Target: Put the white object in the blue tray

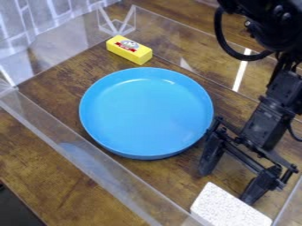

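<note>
White object: in the camera view your white object [227, 206] lay at the bottom edge of the picture, right of centre, a small speckled block flat on the table, partly cut off by the frame.
Relation to the tray: it sat outside the blue tray [147, 112], below and to the right of the tray's near rim, apart from it.
Blue tray: you had the round blue dish in the middle of the wooden table [71, 75], empty inside, its raised rim unbroken all round.
Gripper: your gripper [239, 169] was low over the table at the lower right, between the tray's right rim and the white block.
Jaws: the two dark fingers stood wide apart, one tip close to the tray's rim, the other just above the white block; nothing was between them.
Contact: you could not tell from this angle whether the lower-right fingertip touched the block or only stood near it.
Arm: the black arm [274, 53] came down from the top right corner, cables looping at its upper part.
Yellow block: a yellow block [129, 49] with a red label lay at the back of the table, beyond the tray and well apart from it.
Surround: clear plastic walls [48, 35] stood round the table, with glare on the left panel.
</note>
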`<control>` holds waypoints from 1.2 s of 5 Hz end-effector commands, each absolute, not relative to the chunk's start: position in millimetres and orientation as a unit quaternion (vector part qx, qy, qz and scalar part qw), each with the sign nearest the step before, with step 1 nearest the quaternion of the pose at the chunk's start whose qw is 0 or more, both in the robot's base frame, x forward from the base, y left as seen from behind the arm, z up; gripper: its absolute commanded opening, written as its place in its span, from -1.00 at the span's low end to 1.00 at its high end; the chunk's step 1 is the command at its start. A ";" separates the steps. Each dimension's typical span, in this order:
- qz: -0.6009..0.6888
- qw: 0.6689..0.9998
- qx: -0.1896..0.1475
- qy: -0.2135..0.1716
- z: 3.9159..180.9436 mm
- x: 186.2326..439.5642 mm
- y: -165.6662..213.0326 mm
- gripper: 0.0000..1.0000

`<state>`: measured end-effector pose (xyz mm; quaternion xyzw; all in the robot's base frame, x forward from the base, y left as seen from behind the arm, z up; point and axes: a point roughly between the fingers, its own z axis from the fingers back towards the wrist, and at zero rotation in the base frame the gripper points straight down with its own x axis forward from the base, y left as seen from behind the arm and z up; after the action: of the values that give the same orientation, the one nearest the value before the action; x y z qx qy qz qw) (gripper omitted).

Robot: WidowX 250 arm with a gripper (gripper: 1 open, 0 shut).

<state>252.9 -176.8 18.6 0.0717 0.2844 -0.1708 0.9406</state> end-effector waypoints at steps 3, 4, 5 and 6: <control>-0.199 0.922 0.073 0.323 23.6 244.0 -173.0 1.00; -0.199 0.921 0.072 0.327 24.4 245.1 -171.2 1.00; -0.197 0.920 0.071 0.331 24.5 246.3 -169.3 1.00; -0.197 0.919 0.070 0.335 24.8 247.9 -167.8 1.00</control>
<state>255.1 -171.4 19.0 0.0669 0.3143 -0.1793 0.9298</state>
